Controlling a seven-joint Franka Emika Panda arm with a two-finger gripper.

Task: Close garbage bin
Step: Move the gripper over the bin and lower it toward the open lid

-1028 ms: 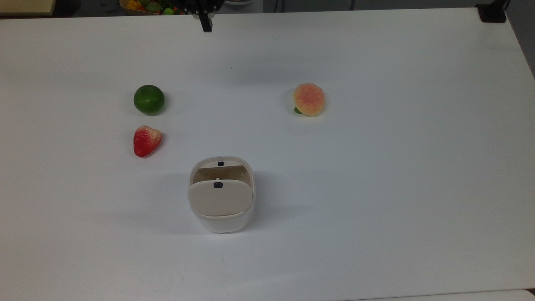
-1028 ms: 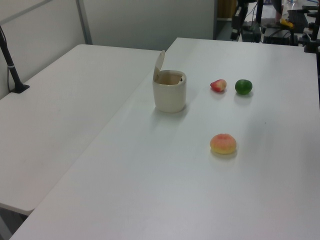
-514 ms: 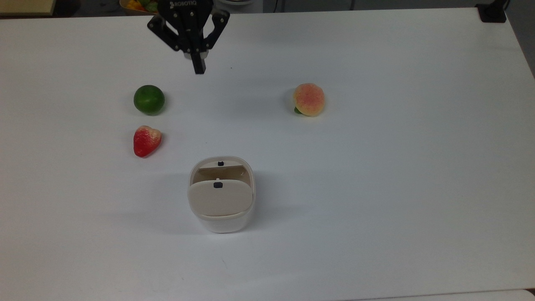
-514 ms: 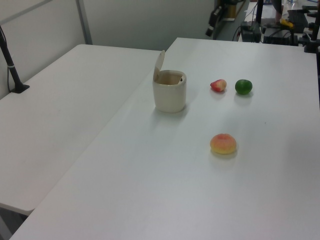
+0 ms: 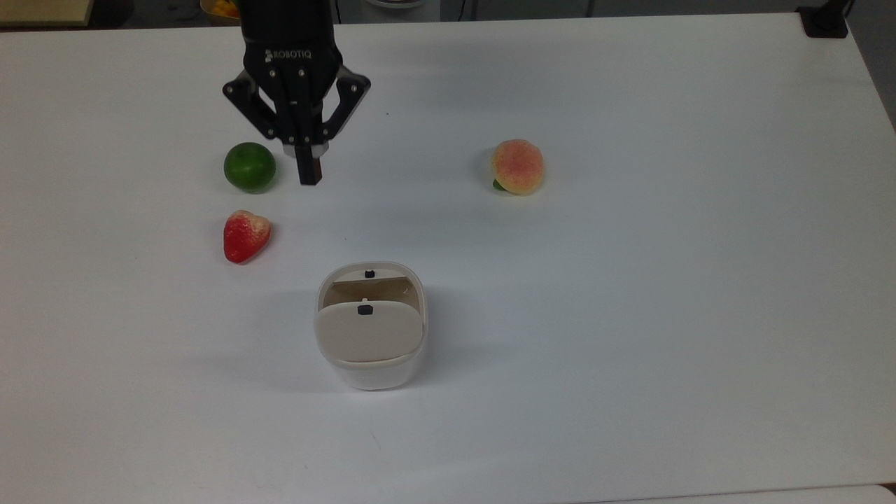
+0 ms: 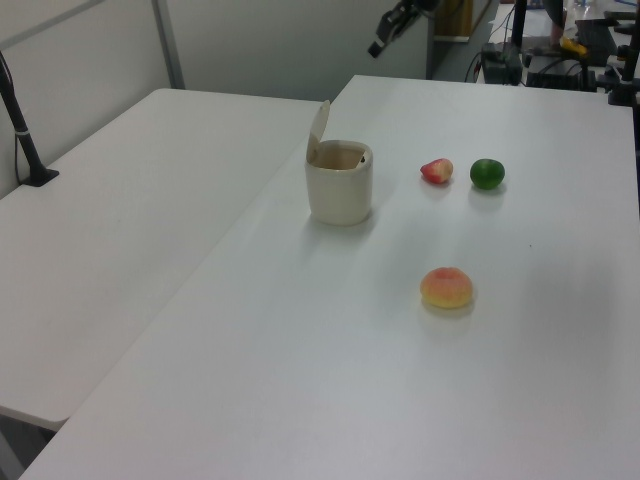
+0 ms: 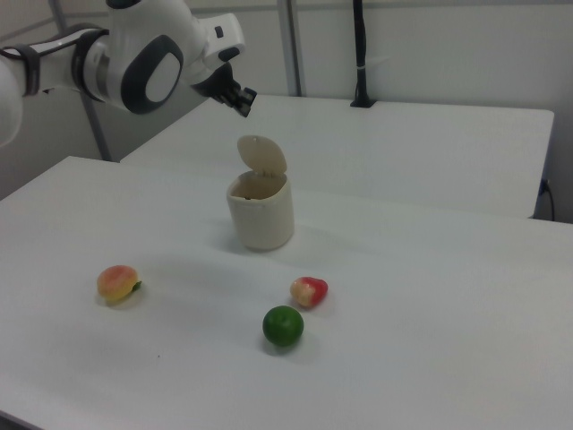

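The garbage bin [image 5: 369, 376] is a small white rounded tub near the middle of the white table [image 5: 630, 280]. Its beige lid [image 5: 367, 332] stands up on its hinge, leaving the mouth uncovered; the left view has the raised lid [image 6: 318, 130] on the bin [image 6: 340, 190], and so does the right view, with lid [image 7: 262, 157] and bin [image 7: 260, 215]. My black gripper [image 5: 308, 173] is shut with nothing in it. It hangs high above the table, toward the top view's upper left of the bin, and appears as the gripper [image 6: 383, 45] and the gripper [image 7: 243, 101] elsewhere.
A green lime [image 5: 249, 167] and a red strawberry [image 5: 245, 235] lie to the top view's left of the bin, a peach [image 5: 517, 166] to its upper right. A second white table [image 6: 130, 200] adjoins. A black post [image 6: 22, 130] stands on it.
The gripper has travelled from the table's far edge down the top view toward the bin, ending beside the lime. The bin, its lid and the fruits have not moved.
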